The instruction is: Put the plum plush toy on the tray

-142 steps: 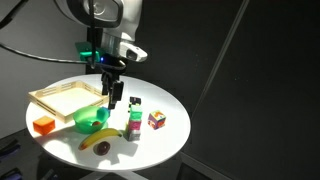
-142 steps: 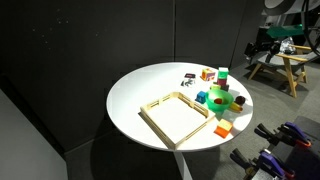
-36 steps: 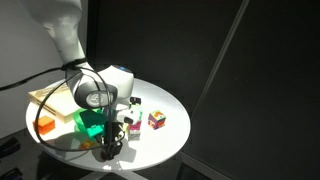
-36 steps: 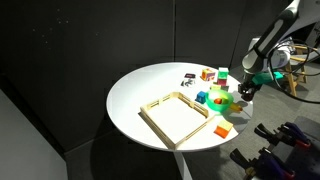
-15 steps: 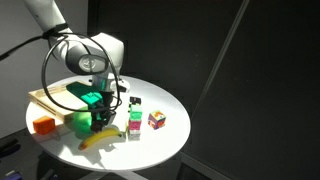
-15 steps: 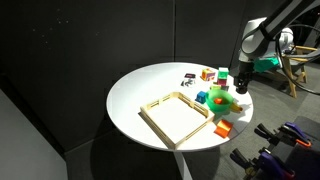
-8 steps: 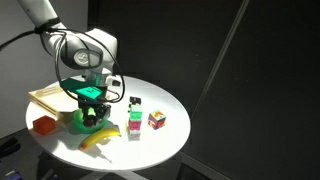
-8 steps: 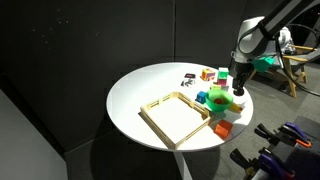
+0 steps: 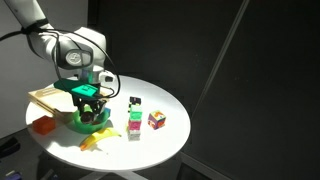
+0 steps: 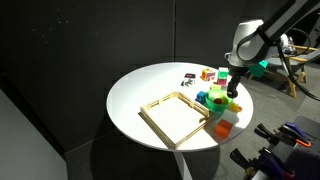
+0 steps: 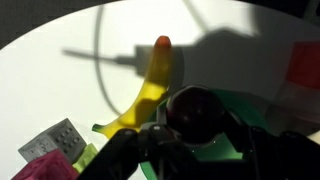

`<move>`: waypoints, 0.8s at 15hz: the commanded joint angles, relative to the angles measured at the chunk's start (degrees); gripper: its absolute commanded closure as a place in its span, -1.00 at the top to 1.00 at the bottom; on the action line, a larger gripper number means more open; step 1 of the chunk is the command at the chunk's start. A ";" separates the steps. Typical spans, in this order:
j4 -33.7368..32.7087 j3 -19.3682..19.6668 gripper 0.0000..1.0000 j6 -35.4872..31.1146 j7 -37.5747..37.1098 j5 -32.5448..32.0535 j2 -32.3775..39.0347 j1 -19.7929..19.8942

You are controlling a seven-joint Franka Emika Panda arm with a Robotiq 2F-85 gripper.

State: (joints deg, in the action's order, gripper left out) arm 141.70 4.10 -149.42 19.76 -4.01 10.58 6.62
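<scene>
Dark room, white round table (image 9: 160,140). Gripper (image 9: 92,111) hovers over the green bowl (image 9: 104,126), jaws pinching the plum (image 11: 196,113), held high enough, I'd say, to clear the rim toward the tray (image 9: 42,98) just beside.

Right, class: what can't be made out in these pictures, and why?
Plum plush toy: clear only in the wrist view; in one exterior view the tool covers it.
Tray: outside the wrist view.
Colourful cube: faces too small in an exterior view.
</scene>
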 commanded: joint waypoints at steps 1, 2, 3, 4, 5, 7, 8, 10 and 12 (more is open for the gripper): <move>2.07 -0.53 -0.32 -2.16 0.83 -0.67 -2.04 0.11; 2.11 -0.61 -0.32 -2.49 0.77 -0.43 -2.05 0.13; 2.17 -0.68 -0.32 -2.73 0.73 -0.18 -2.10 0.21; 0.64 -0.68 -0.32 -1.73 -0.10 -0.11 -0.12 0.06; 0.66 -0.69 0.18 -1.80 -0.11 -0.11 -0.09 0.06; 0.66 -0.70 0.18 -1.80 -0.12 -0.11 0.13 0.08; 0.66 -0.71 0.18 -1.80 -0.12 -0.11 0.18 0.08; 0.66 -0.71 0.18 -1.80 -0.12 -0.11 0.19 0.08; 0.66 -0.71 0.18 -1.80 -0.12 -0.11 0.19 0.08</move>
State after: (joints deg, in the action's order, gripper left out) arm 142.42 3.64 -151.37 19.75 -4.01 10.81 6.47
